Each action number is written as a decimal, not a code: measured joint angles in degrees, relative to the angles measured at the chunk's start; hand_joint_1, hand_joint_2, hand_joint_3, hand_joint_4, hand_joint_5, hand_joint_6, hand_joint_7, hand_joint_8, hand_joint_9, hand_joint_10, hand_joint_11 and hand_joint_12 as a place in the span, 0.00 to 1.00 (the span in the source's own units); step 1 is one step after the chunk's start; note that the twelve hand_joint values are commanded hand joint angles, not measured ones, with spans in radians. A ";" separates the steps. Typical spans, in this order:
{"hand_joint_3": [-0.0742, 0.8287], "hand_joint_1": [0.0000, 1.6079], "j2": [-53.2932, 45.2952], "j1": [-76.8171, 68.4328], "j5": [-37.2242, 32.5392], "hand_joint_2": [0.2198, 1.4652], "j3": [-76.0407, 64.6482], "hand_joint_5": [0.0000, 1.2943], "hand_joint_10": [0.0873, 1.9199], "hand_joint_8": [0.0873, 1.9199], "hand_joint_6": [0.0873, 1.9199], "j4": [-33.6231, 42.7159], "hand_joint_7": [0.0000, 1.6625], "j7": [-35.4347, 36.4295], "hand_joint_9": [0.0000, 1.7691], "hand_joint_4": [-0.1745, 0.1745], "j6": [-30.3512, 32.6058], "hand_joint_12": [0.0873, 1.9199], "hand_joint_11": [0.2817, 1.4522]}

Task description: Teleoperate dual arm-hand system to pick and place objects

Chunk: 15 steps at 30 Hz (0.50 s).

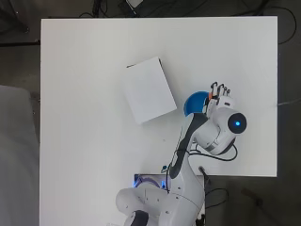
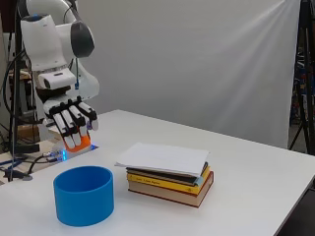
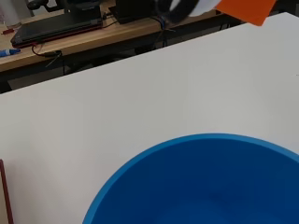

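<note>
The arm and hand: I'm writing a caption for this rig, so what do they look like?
The arm is glossy white with rounded segments and dark grey joint bands; a blue light glows on one joint seen from overhead. Black cables run along it near the base. The hand has black fingers faced with white plates, and an orange object it holds shows at its lower edge.

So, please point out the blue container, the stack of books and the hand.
blue container (image 2: pixel 83 196), side view, on its outer wall.
stack of books (image 2: pixel 170 184), side view, on the yellow book's spine.
hand (image 2: pixel 71 118), side view, on its fingers, curled round something orange.
</note>
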<state>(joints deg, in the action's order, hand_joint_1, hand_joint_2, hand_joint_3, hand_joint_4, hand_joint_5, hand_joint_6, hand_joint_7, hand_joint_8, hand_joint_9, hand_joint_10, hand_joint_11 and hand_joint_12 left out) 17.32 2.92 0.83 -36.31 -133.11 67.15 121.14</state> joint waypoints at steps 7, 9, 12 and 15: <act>0.08 0.90 -1.23 0.59 -1.78 0.82 1.25 0.19 0.71 0.86 0.70 -4.38 0.32 -0.90 0.44 0.84 1.71 0.00 0.41; 0.08 0.90 0.07 0.66 -2.23 0.83 2.50 0.16 0.74 0.86 0.71 -5.97 0.30 0.41 0.44 0.83 1.05 0.00 0.42; 0.08 0.90 1.26 0.76 -2.14 0.83 4.11 0.14 0.75 0.86 0.73 -7.05 0.29 1.25 0.43 0.82 -0.16 0.00 0.43; 0.08 0.90 1.69 0.85 -1.90 0.83 4.79 0.16 0.75 0.84 0.63 -7.62 0.30 0.55 0.43 0.77 -0.92 0.00 0.43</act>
<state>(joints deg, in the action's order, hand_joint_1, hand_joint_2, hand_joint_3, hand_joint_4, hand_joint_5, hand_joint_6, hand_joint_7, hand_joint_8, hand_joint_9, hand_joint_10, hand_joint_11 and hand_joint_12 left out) 19.00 3.77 -1.07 -31.52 -140.74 67.70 120.21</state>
